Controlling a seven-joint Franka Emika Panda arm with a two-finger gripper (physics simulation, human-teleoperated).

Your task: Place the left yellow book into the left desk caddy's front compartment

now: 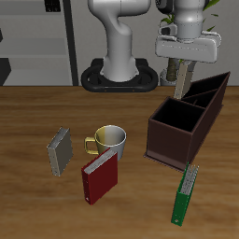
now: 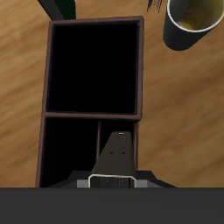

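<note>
My gripper is shut on the left yellow book, a thin grey book with tan edges that hangs upright below the fingers. The book hovers over the left desk caddy, a dark brown open box, above its narrow high-walled section and close to the divider. The front compartment is the squarish section towards the table's front edge, and it is dark inside. The wrist view looks straight down: the book reaches out from the gripper over the narrow section, with the divider and front compartment beyond it.
A similar grey book stands near the table's front, beside a yellow-handled mug and a dark red book. A slim green book lies in front of the caddy. The mug also shows in the wrist view.
</note>
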